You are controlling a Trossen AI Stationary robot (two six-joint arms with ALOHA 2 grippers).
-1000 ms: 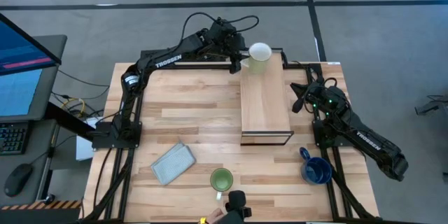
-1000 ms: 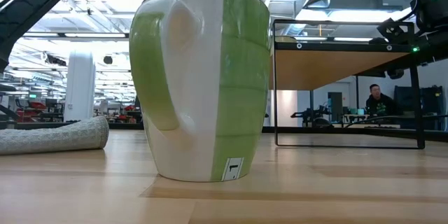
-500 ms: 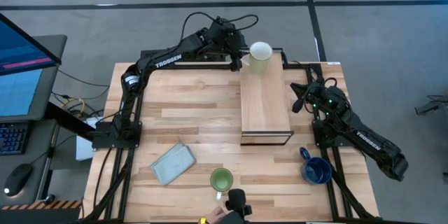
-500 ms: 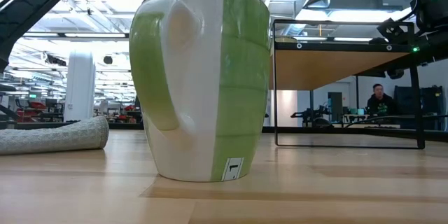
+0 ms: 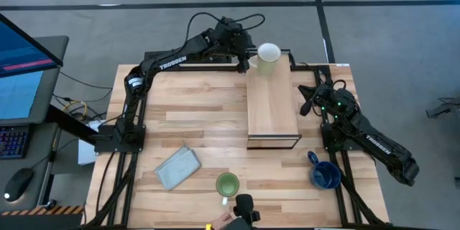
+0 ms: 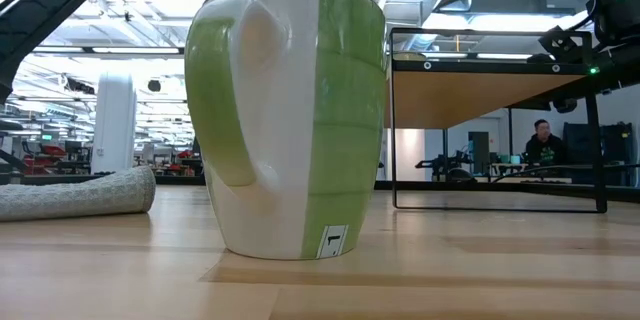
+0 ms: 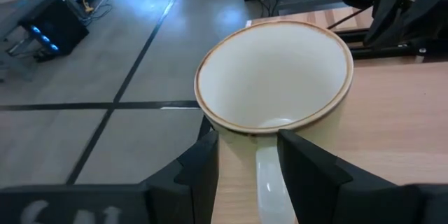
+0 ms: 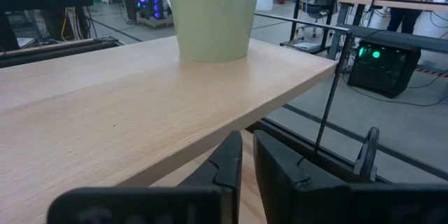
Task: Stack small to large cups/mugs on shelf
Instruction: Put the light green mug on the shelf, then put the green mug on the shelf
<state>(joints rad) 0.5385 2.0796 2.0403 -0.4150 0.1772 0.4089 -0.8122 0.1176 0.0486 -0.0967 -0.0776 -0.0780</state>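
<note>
At the far end of the shelf [image 5: 272,100], the white mug [image 5: 267,53] stood upright on the plank top, its handle between the part-open jaws of the left gripper [image 7: 246,155]. The right gripper [image 8: 246,155] waited beside the shelf's right edge, jaws nearly closed on nothing. On the worktop [image 5: 201,115] stood the green mug [image 5: 228,185] and blue mug [image 5: 325,175], with a folded cloth [image 5: 177,167] nearby.

White mug [image 8: 212,14] top cut off
</note>
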